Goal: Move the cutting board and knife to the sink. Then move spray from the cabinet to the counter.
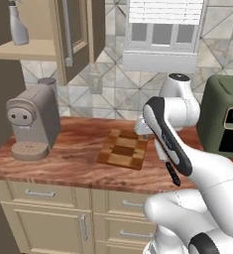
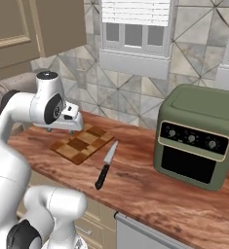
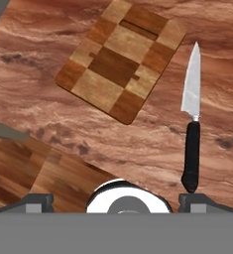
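My hand [image 3: 116, 198] hangs wide open and empty above the surface [image 3: 88, 144]. The board [image 3: 122, 58] lies flat below, the knife [image 3: 191, 124] just beside it, apart.

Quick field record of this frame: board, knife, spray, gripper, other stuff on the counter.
cutting board: flat on the counter, nothing on it
knife: flat on the counter beside the board, apart from it, blade tip pointing toward the wall
spray: upright on the open cabinet shelf
gripper: open, above the counter near board and knife, holding nothing
coffee machine: on the counter under the cabinet
green oven: on the counter, past the knife
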### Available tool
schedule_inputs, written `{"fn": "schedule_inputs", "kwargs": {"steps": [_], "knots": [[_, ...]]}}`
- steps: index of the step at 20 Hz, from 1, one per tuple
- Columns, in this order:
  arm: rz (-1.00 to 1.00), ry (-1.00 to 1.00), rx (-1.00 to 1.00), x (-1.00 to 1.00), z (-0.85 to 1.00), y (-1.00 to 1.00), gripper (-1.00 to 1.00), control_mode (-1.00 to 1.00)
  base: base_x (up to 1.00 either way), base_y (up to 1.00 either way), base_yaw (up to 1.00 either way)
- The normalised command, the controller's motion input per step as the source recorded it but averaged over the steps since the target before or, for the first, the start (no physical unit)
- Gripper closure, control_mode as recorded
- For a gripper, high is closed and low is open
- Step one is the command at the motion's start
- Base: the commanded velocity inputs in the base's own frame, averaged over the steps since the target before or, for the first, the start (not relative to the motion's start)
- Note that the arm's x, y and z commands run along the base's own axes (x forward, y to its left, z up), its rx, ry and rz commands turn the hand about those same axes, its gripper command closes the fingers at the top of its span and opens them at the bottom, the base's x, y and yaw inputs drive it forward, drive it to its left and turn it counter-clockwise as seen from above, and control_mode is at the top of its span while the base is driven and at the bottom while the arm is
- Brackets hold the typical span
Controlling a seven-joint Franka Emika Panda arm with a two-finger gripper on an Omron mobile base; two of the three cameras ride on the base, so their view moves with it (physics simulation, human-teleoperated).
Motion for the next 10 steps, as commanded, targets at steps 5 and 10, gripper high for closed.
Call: {"fn": "schedule_inputs", "kwargs": {"steps": [5,10], "knots": [[0.00,0.00,0.00,0.00,0.00,0.00,-1.00,1.00,0.47,-0.04,0.21],[0.00,0.00,0.00,0.00,0.00,0.00,-1.00,1.00,0.50,-0.01,0.25]]}}
